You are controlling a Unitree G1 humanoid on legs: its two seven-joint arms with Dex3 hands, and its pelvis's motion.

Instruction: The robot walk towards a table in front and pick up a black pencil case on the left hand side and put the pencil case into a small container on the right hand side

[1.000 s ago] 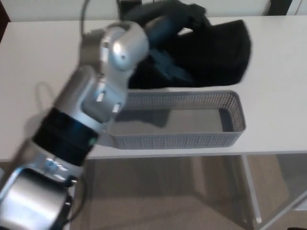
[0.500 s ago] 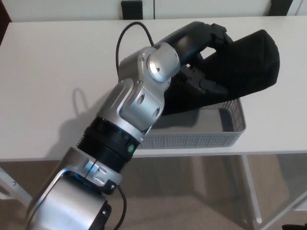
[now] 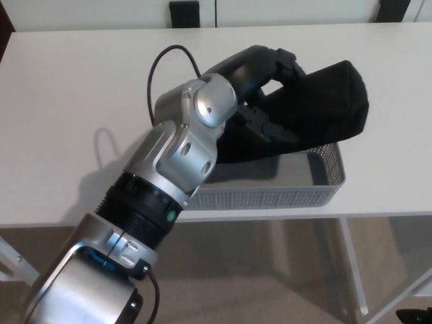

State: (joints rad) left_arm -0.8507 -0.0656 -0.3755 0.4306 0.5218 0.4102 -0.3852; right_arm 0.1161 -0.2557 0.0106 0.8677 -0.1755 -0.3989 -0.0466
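While our left arm sweeps in from the tabletop's front-left edge, our left hand [image 3: 266,88] is clenched around the black pencil case [image 3: 317,101] — thumb and fingers wrapped over its left end. The case hangs off the hand to the right, above the grey mesh container [image 3: 324,185] — which sits near the tabletop's [image 3: 67,88] front edge.
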